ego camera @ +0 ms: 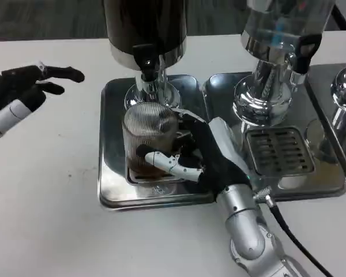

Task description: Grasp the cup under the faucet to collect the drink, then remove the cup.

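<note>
Ribbed clear cup (149, 135) stands at frame centre on the left drip tray (112, 184), directly below the black faucet (145, 60) of the dark drink dispenser (144, 26) at top centre; this placement lets the drink fall straight in. A shallow brown layer shows at the cup bottom, so filling looks barely begun.

Right hand (190, 153) wraps the cup from its right side, fingers around the wall, holding it steady under the spout.

Left hand (26, 86) hovers at upper left above the white table (46, 231), fingers spread, holding nothing; apparently waiting.

Second chrome dispenser (271, 75) stands at upper right.

No legible brand, label or writing.
</note>
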Available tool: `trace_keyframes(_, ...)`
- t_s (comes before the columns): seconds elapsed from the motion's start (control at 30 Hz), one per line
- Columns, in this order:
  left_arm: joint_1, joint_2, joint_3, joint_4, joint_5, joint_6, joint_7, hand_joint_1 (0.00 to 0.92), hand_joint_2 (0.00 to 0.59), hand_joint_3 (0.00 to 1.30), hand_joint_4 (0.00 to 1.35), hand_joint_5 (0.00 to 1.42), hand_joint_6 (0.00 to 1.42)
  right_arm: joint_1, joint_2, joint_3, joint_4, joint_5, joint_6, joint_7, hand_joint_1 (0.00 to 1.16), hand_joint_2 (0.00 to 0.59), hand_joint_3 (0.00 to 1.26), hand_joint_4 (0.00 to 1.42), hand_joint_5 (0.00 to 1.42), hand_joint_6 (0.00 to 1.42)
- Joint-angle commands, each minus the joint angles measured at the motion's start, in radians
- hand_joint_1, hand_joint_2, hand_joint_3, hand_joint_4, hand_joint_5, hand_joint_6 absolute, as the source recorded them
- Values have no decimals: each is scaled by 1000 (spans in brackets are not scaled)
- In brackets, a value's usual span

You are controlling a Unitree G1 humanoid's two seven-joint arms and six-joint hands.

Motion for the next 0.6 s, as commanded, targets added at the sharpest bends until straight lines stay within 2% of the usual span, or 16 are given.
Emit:
trace_keyframes(0.03, -9, -4, -19, 14, 13, -9, -5, 0, 144, 393, 266, 187, 317, 23, 2, -15, -12, 6, -12, -18, 601, 224, 460, 580, 588, 590)
trace_keyframes(0.6, -34, -13, -43, 66, 31, -13, 1, 0, 145, 379, 253, 190, 317, 45, -1, -41, -53, 7, -28, -44, 601, 224, 494, 618, 639, 653)
